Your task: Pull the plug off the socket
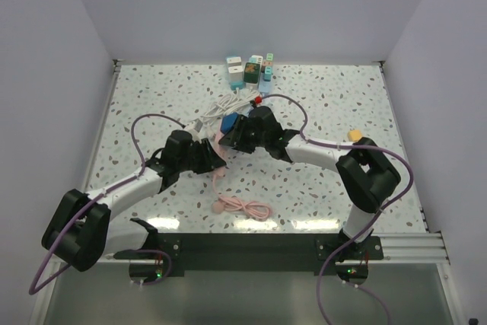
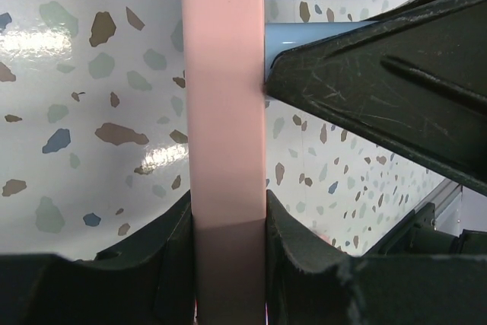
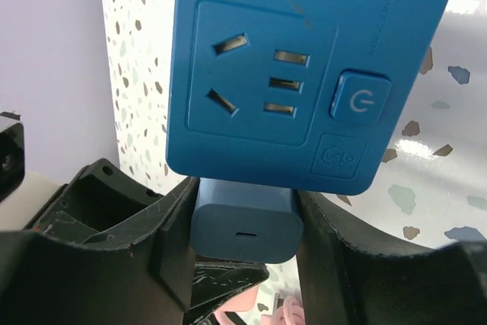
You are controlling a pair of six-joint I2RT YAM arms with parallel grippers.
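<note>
Two arms meet at a blue socket (image 1: 227, 122).
Top view: a pink cable (image 1: 243, 207) lies coiled nearby. Left wrist: the left gripper (image 2: 228, 222) has its jaws around a long pink power strip. Right wrist: the right gripper (image 3: 243, 240) has its jaws gripping the blue block (image 3: 243, 215) under the socket.

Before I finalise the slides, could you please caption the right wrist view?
Right end effector gripping a small blue adapter seated against a blue socket block with a power button.

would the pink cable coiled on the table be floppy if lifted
Probably floppy: the pink cable lies in loose loops on the table, so it should sag and trail. It looks thin, so likely light; a push would probably deform the coil.
</note>
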